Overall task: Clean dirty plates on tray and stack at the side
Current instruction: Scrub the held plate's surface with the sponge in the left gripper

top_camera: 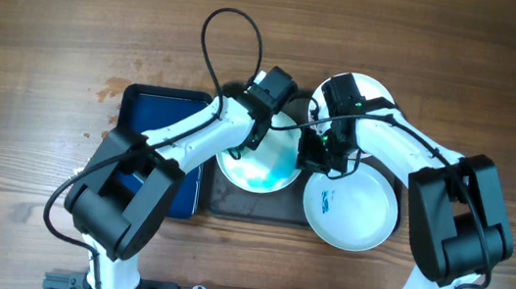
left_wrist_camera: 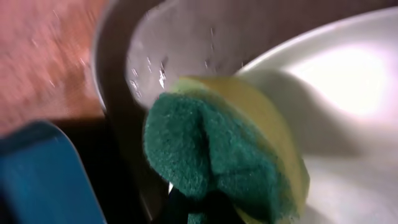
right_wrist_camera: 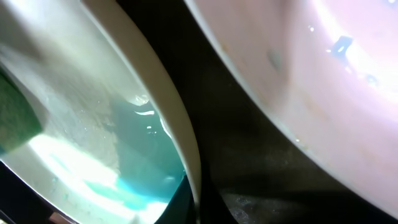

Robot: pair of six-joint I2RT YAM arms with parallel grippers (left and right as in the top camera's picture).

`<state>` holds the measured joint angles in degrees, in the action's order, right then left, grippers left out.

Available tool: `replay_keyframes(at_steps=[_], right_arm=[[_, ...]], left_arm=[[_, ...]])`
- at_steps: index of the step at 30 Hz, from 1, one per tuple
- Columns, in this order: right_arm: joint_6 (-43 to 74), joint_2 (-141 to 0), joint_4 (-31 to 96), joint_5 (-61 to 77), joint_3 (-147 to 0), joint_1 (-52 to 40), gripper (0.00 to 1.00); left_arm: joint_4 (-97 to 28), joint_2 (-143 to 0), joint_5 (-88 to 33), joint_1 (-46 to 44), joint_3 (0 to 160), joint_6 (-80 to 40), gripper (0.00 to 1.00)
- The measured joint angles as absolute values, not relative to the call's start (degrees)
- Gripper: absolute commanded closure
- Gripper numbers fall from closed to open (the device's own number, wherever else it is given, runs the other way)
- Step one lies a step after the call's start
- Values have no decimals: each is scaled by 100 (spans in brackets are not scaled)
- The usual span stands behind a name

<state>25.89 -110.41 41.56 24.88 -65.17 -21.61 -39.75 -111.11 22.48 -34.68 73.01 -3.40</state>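
Note:
The dark tray (top_camera: 260, 207) holds a white plate (top_camera: 257, 171) with a teal smear across it. My left gripper (top_camera: 255, 136) is shut on a green and yellow sponge (left_wrist_camera: 217, 155), which presses on that plate's inside (left_wrist_camera: 348, 93). My right gripper (top_camera: 314, 153) is shut on the same plate's right rim (right_wrist_camera: 186, 162), with teal liquid (right_wrist_camera: 134, 186) beside the fingers. A second plate (top_camera: 353, 211) with a small blue smear lies at the tray's right end. A third plate (top_camera: 373, 88) lies behind, partly hidden by the right arm, and also shows in the right wrist view.
A smaller dark blue tray (top_camera: 158, 113) lies left of the dark tray, partly under the left arm, and shows in the left wrist view (left_wrist_camera: 37, 180). A black cable (top_camera: 222, 36) loops over the wooden table behind.

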Motion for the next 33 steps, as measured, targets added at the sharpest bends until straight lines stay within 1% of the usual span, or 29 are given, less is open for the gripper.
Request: replay_keyframes(at_steps=[5,11,18,22,29,33], right_arm=[[2589,-11041,4152,2486,-6517,-2156,96],[2589,-11041,4154,2484,-6517,-2147,96],[2585,-11041,4178,2486,-6517,-2121,96],[2576,-11041,4182,2486,-6517,-2123,96],[2563,-11041,4189,2486,-6517,-2156,96],[2543,-11041,4191,2488,-6517,-2161,96]], left_arm=[[-3632,-11111,2338,-3638,7301,23,96],[-3120,-11111,2355,-4244,7299,165,96],[-3282,-11111,2327,-4383,7299,-30,96],[-3575,-11111,2047,-4237,7303,-73,96],[-4139,-11111,1129,-3439,7317,-102,96],[-4322,-11111,821,-3282,7345,-78,96]])
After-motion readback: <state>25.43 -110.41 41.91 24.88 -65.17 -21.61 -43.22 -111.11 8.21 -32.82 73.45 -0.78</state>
